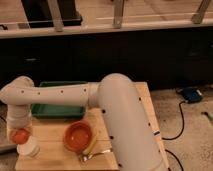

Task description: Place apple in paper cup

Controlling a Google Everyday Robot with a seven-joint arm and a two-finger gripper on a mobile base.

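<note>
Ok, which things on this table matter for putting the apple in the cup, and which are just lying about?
Job: apple, held in the hand right by the paper cup, front left.
Lying about: orange bowl, green tray, yellow object by the bowl.

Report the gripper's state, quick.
The gripper is shut on the apple, at the far left, just above the paper cup.
</note>
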